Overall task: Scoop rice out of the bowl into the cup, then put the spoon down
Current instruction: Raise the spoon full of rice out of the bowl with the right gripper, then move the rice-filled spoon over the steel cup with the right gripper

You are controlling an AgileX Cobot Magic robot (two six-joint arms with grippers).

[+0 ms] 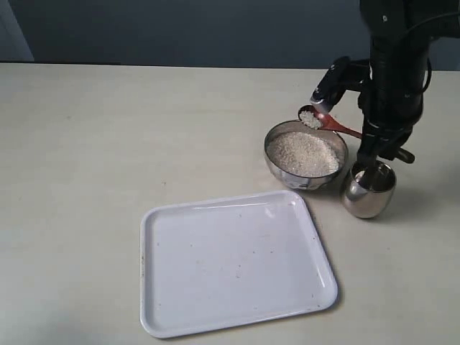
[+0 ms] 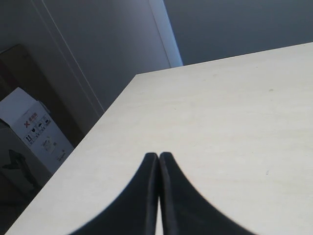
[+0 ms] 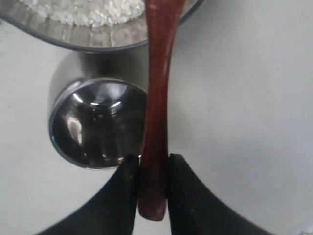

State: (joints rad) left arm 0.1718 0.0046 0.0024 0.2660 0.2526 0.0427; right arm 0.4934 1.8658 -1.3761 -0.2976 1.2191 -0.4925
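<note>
pale beige tabletop (image 1: 108, 144), dark wall behind, white tray (image 1: 146, 273) lying in front of the bowl with nothing on it. right gripper (image 3: 153, 164) is pinching the spoon (image 1: 338, 126) near the tail end of its handle, fingers pressed on both sides. the spoon head is lifted over the far rim of the bowl (image 1: 287, 176) and carries a small heap of rice (image 1: 310, 119). the bowl itself looks close to full of grains. cup (image 1: 370, 194) stands just beside the bowl on the right, upright; no grains visible inside it in the right wrist view. left gripper (image 2: 159, 161) hangs over bare table well away, fingers pressed together, holding nothing.

handling, as a judgement: the spoon is light, stiff and glossy, so likely slippery in the pads. with the grip this far back the loaded head sits on a long lever and could roll or sag if the pinch loosens. rice is loose and dry, and pours off at any tilt, so the head needs to stay level until it is over the cup. the cup mouth is narrow and the cup looks light with a rounded base, so a knock from the handle could tip it.
</note>
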